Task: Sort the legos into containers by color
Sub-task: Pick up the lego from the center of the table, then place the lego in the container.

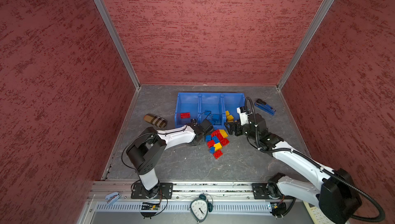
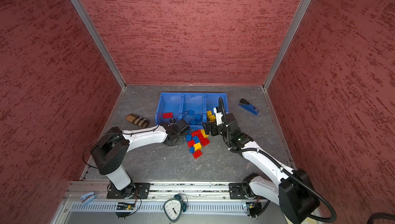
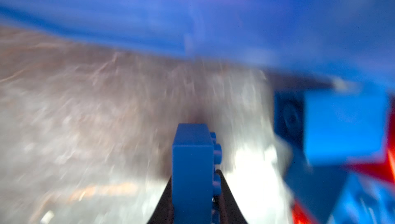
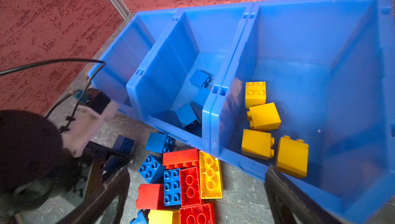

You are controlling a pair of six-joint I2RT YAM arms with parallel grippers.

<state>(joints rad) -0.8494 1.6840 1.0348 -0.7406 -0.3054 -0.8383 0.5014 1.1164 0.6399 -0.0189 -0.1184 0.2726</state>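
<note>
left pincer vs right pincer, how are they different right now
Grip: the left pincer is shut on a blue lego; the right pincer is open and empty.
Place: the left pincer is low by the table at the left edge of the loose pile; the right pincer is at the pile's right, by the front of the container holding yellow legos.
Shared: both are next to that pile.
</note>
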